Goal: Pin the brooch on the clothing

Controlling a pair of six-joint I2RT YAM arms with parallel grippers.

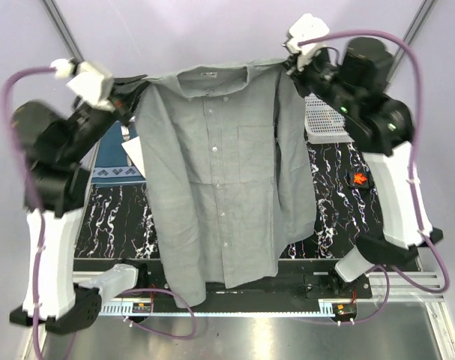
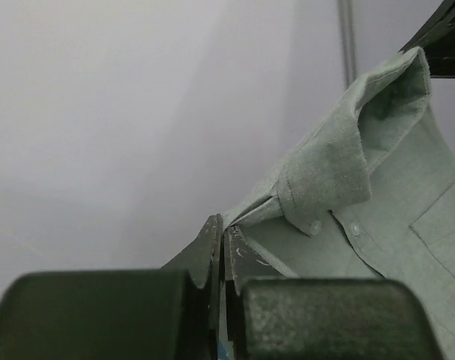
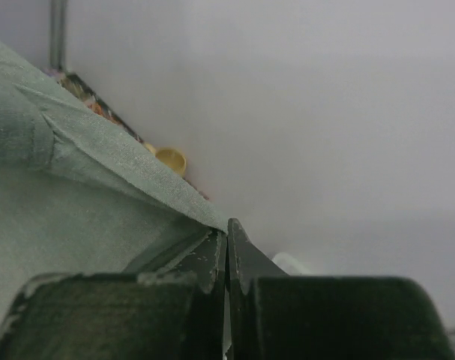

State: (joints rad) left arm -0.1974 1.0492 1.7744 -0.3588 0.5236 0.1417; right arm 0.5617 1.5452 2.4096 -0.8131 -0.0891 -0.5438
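Brooch (image 1: 358,178) is lying as a tiny orange-red speck with a ragged, flower-like outline on the black, white-veined marbled mat (image 1: 339,214) that is covering the surface. It is sitting just beside the right arm's pale forearm and well apart from the clothing (image 1: 227,172).

That clothing, a grey long-sleeved shirt of soft, finely woven cloth, is hanging spread out with its front facing the overhead camera. Its hem is drooping down to the near rail. A pointed collar (image 1: 184,81) is folding over at the top around a white neck label (image 1: 210,74), small pale buttons (image 1: 214,150) are running down the placket, and a square chest pocket (image 1: 259,150) is showing on one side.

The left pincer (image 1: 131,96) is clenching one shoulder of the shirt. In its wrist view the dark tapered tips (image 2: 221,226) are pressing together on a grey fold. The right pincer (image 1: 291,66) is clamping the other shoulder the same way (image 3: 227,225) (cloth edge running straight into the tips).

A white perforated tray (image 1: 326,120) is sitting behind the right arm, and its contents are hard to make out. A blue patterned placemat (image 1: 111,165) is peeking out beside the left arm.
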